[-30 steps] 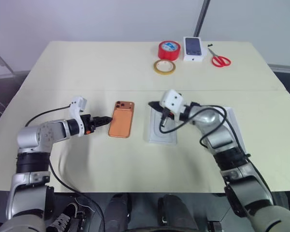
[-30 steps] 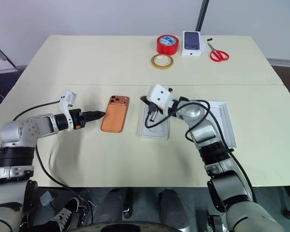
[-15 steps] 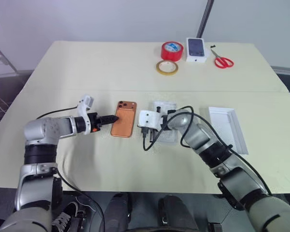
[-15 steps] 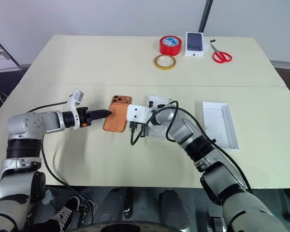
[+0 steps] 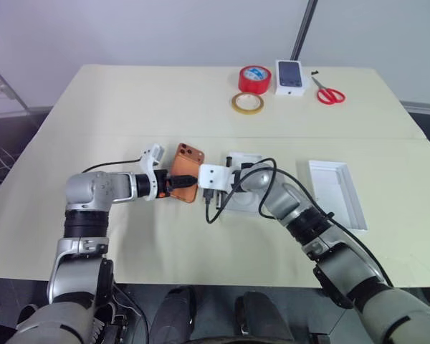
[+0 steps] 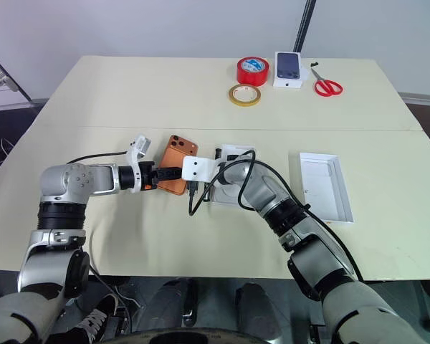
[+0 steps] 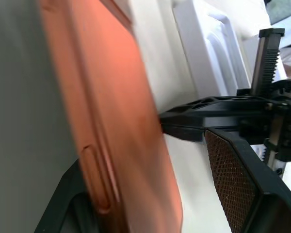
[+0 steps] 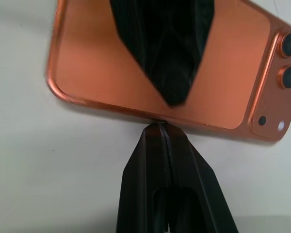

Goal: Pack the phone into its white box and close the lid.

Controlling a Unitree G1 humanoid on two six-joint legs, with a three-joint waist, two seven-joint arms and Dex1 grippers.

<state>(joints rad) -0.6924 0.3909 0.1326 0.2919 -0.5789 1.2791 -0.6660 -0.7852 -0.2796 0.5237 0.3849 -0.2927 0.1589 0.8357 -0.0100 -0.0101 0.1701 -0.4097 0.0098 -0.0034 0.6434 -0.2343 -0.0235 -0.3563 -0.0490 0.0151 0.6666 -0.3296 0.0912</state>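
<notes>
The copper-orange phone (image 5: 189, 158) lies back-up left of table centre, its camera cluster at the far end. My left gripper (image 5: 180, 180) is open and reaches in from the left, one finger (image 8: 162, 58) across the phone's back, the other padded finger (image 7: 233, 174) apart from it. My right gripper (image 8: 161, 127) is shut with nothing in it, its tips touching the phone's long edge from the right. The white box (image 5: 245, 159) sits just right of the phone, partly under my right arm. Its lid (image 5: 337, 192) lies open-side up farther right.
At the table's far side stand a red tape roll (image 5: 254, 78), a yellow tape ring (image 5: 246, 102), a small white carton with a phone picture (image 5: 289, 75) and red scissors (image 5: 330, 94). A black cable (image 5: 213, 209) loops from my right wrist.
My left gripper slid right until its fingers straddle the phone, which has shifted and turned. My right gripper came down from above the box to the phone's right edge.
</notes>
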